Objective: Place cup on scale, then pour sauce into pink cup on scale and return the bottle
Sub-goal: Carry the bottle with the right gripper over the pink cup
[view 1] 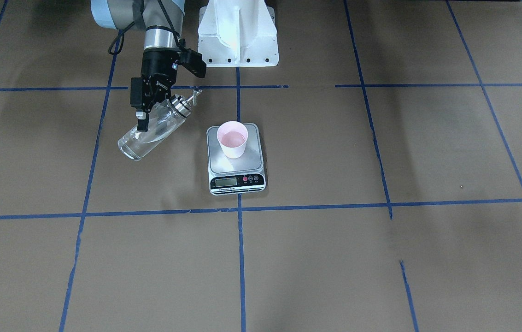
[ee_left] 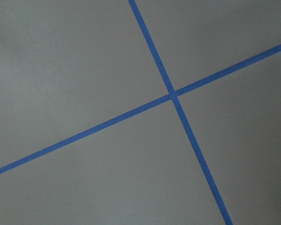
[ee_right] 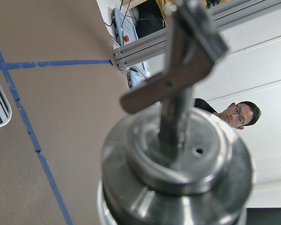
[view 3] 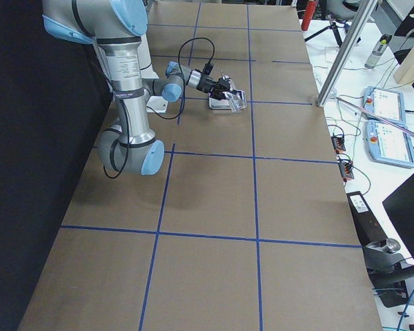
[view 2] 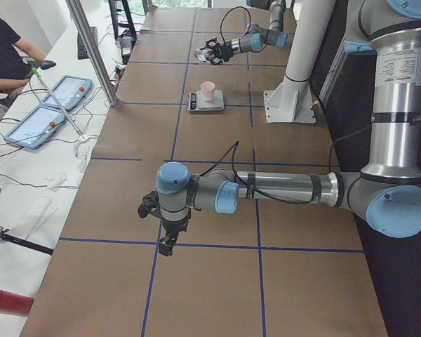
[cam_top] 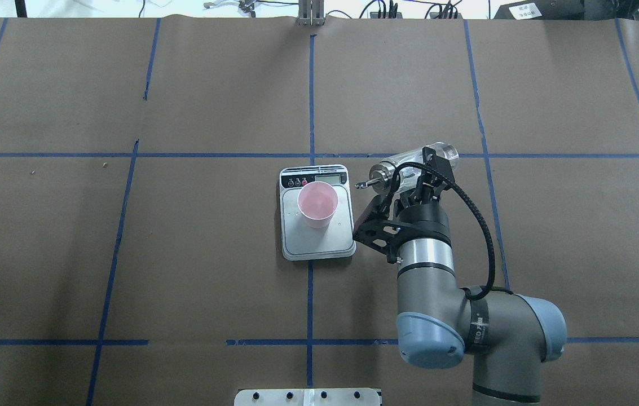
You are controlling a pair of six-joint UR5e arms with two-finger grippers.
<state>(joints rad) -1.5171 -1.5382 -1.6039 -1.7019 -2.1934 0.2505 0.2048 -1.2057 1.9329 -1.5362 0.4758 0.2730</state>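
One step looks complete: the tapered pink cup (view 1: 232, 139) stands on the brushed-steel platform of the scale (view 1: 224, 162). The right gripper (view 1: 150, 121) clamps the clear cylindrical glass bottle (view 1: 150, 133), tilted beside the scale. Pouring likely requires carrying the metal spout (view 1: 195, 95) over the cup. The opening of the left gripper (view 2: 167, 246) cannot be told.

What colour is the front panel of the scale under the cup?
The front panel of the scale is black; the exterior front-facing view shows it best.
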